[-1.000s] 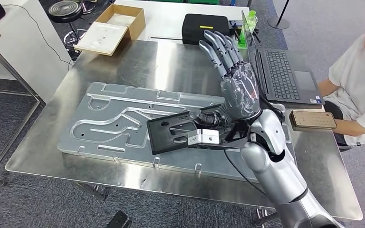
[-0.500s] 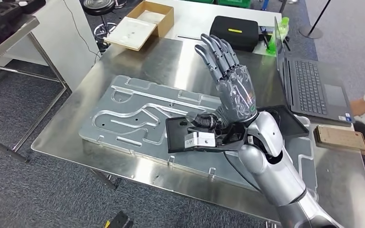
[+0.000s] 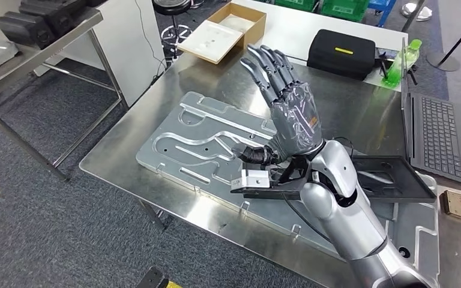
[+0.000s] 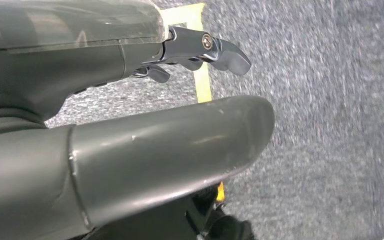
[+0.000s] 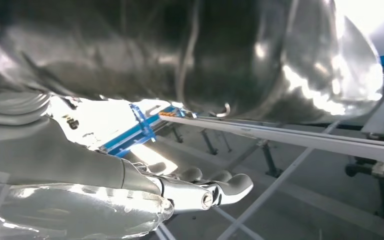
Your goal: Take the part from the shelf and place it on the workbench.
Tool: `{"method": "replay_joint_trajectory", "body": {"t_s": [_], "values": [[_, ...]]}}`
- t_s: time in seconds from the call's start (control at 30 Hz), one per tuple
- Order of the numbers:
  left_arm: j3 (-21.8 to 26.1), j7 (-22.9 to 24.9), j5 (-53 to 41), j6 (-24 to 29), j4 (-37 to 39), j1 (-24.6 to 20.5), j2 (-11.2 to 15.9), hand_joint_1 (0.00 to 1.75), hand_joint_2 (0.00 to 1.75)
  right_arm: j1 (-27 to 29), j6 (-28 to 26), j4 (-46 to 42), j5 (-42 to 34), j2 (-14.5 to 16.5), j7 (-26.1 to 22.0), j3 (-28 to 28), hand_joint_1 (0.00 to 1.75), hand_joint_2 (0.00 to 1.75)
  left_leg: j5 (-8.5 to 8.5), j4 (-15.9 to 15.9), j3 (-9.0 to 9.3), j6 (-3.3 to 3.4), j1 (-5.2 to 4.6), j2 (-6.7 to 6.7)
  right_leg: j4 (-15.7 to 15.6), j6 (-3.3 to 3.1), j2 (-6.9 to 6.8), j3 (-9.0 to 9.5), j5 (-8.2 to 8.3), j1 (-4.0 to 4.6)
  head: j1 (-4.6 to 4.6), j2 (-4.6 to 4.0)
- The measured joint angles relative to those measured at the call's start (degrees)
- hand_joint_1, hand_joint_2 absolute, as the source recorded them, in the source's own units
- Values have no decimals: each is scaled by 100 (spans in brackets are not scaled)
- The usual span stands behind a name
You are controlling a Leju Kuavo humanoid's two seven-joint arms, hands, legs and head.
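The black flat part (image 3: 396, 177) lies on the large machined aluminium plate (image 3: 198, 135) that covers much of the steel workbench (image 3: 123, 162). My right hand (image 3: 288, 111) is raised above the plate to the left of the part, fingers spread and pointing up, holding nothing; my forearm hides the part's near end. The right wrist view shows that hand (image 5: 80, 200) with nothing in it. My left hand (image 4: 130, 150) hangs over grey carpet, thumb out, with nothing held.
A metal shelf (image 3: 42, 45) with more black parts (image 3: 36, 24) stands at the far left. At the back of the bench sit a cardboard box (image 3: 222, 33), a black case (image 3: 342, 54) and a green bottle (image 3: 399, 63). A laptop (image 3: 444, 138) is at the right.
The camera has swung left, so the bench slid right and the shelf came into view. The black part stays on the plate, now behind my right forearm instead of by the thumb.
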Motion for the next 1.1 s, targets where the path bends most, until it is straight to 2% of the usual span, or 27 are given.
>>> {"method": "replay_joint_trajectory", "body": {"t_s": [0.07, 0.1, 0.13, 0.2, 0.27, 0.3, 0.33, 0.37, 0.43, 0.5, 0.53, 0.57, 0.6, 0.67, 0.73, 0.77, 0.8, 0.83, 0.87, 0.9, 0.97, 1.03, 1.1], "values": [[0, 3, -2, -1, 0, 12, -1, 0, 0, -15, 1, -7, 9, -3, 1, 14, 0, 0, 18, -16, -27, -75, 12, -80, -38, -32, -69, 21, 6, 7, 2, 0], [0, 5, -3, -1, 0, 21, 0, 0, 0, -24, 1, -9, 11, -4, 1, 22, 0, 0, 0, 2, -40, -109, 8, -24, -66, -62, -124, 38, 21, -3, -2, 0], [0, 7, -4, -2, 0, 24, 1, 0, 0, -33, 2, -12, 11, -4, 1, 29, 0, 0, -70, 97, -84, -136, -2, 94, -99, -98, -187, 55, 36, -16, -10, 0], [0, 9, -4, -2, 0, 14, 1, 0, 0, -40, 4, -15, 12, -5, 1, 42, 0, 0, -372, 612, -315, -185, -1, 377, -139, -154, -330, 77, 50, -19, -26, 0], [0, 10, -4, -2, 0, 8, 1, 0, 0, -37, 4, -14, 13, -5, 2, 48, 0, 0, -680, 1325, -649, -224, 29, 470, -136, -175, -477, 73, 40, -3, -31, 0], [0, 10, -4, -2, 0, 13, 1, 0, 0, -34, 4, -14, 13, -5, 2, 52, 0, 0, -712, 1510, -734, -240, 41, 485, -131, -176, -548, 72, 33, 0, -31, 0], [0, 11, -4, -2, 0, 20, 1, 0, 0, -34, 4, -14, 13, -5, 3, 55, 0, 0, -637, 1478, -709, -250, 49, 503, -126, -172, -617, 73, 25, 0, -32, 0], [0, 11, -4, -2, 0, 25, 2, 0, 0, -34, 4, -14, 13, -5, 4, 57, 0, 0, -475, 1228, -573, -252, 54, 535, -121, -163, -681, 80, 14, 0, -32, 0], [0, 11, -4, -2, 0, 21, 3, 0, 0, -36, 4, -14, 13, -6, 8, 60, 0, 0, -153, 456, -158, -226, 29, 730, -108, -126, -795, 103, -18, 16, -31, 0], [0, 10, -4, -2, 0, 9, 3, 0, 0, -39, 4, -14, 13, -8, 13, 63, 0, 0, -51, 19, 56, -158, -17, 886, -97, -78, -899, 122, -44, 50, -29, 0], [0, 10, -4, -2, 0, 9, 3, 0, 0, -39, 4, -14, 13, -9, 15, 67, 0, 0, -67, -22, 64, -124, -42, 887, -100, -52, -954, 132, -51, 65, -28, 0], [0, 10, -4, -2, 0, 15, 3, 0, 0, -41, 4, -14, 13, -10, 16, 73, 0, 0, -55, -33, 58, -86, -36, 818, -106, -25, -1009, 149, -58, 67, -27, 0], [0, 10, -4, -2, 0, 24, 2, 0, 0, -45, 4, -15, 13, -11, 17, 77, 0, 0, -43, -54, 67, -53, -27, 760, -97, 8, -997, 163, -84, 56, -28, 0], [-1, 9, -5, -2, 0, 28, -2, 0, 0, -53, 4, -20, 13, -20, 23, 81, 0, 0, -8, -101, 91, 20, -2, 653, 133, 64, -771, 82, -261, 20, -27, 0], [-2, 9, -10, -3, 0, 13, -6, 0, 0, -50, 8, -26, 13, -43, 34, 81, 0, 0, 9, -112, 92, 66, 7, 547, 791, 93, -489, -234, -603, -6, -26, 0], [-3, 9, -12, -5, 0, 8, -8, 0, 0, -46, 11, -27, 13, -52, 37, 82, 0, 0, 10, -108, 89, 77, 6, 487, 1159, 104, -430, -424, -741, -9, -25, 0], [-3, 9, -13, -8, 0, 8, -9, 0, 0, -42, 15, -27, 13, -59, 40, 82, 0, 0, 9, -101, 88, 80, 6, 419, 1400, 115, -406, -558, -782, -11, -26, 0], [-4, 10, -13, -11, 0, 12, -10, 0, 0, -41, 20, -27, 14, -66, 43, 83, 0, 0, 5, -89, 87, 79, 6, 349, 1450, 121, -394, -605, -715, -14, -26, 0], [-4, 10, -13, -14, 0, 16, -11, 0, 0, -43, 26, -27, 16, -73, 45, 83, 0, 0, -1, -73, 87, 73, 9, 275, 1274, 120, -375, -542, -543, -20, -26, 0], [-4, 11, -13, -15, 0, 17, -14, 0, 0, -46, 32, -28, 18, -80, 49, 83, 0, 0, -11, -53, 86, 61, 13, 202, 931, 111, -319, -398, -315, -31, -26, 0], [-5, 11, -14, -17, 0, 12, -24, 0, 0, -52, 39, -31, 20, -93, 50, 84, 0, 0, -34, -3, 57, 16, 12, 71, 260, 85, -75, -109, -32, -59, -27, 0], [-7, 10, -17, -19, 0, 10, -31, 0, 0, -53, 38, -37, 23, -101, 52, 90, 0, 0, -28, 17, 7, -53, 22, -37, 23, 62, 57, -20, -15, -55, -28, 0], [-7, 10, -19, -16, 0, 30, -29, 0, 0, -58, 37, -42, 25, -105, 54, 99, 0, 0, -12, 4, -26, -128, 41, -107, -15, 17, -51, -5, 2, -51, -28, 0]]}}
